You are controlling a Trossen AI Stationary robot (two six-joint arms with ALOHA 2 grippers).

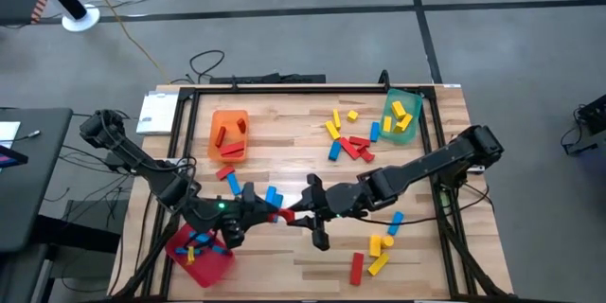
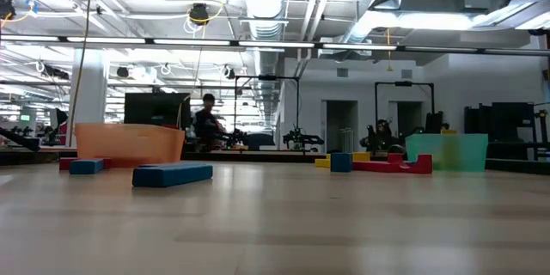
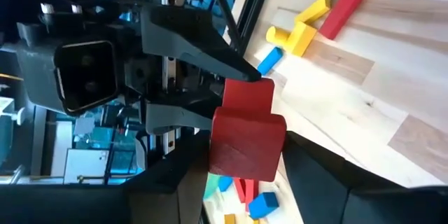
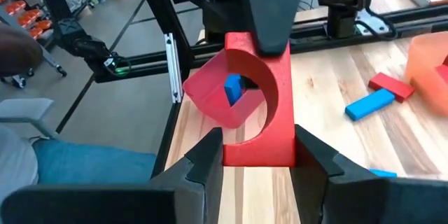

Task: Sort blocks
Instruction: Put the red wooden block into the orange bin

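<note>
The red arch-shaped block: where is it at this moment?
In the high view, the red arch block sits at the table's front middle, gripped between the left gripper and the right gripper, just right of the red tray.

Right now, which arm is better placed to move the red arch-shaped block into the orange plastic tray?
Likely left: left gripper and right gripper flank the red arch-shaped block; the orange plastic tray lies leftward.

Robotics lab: exposed ducts, distant robot rigs.

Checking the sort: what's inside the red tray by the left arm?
The red tray holds several blue blocks and a yellow one. The left hand hides one corner.
</note>
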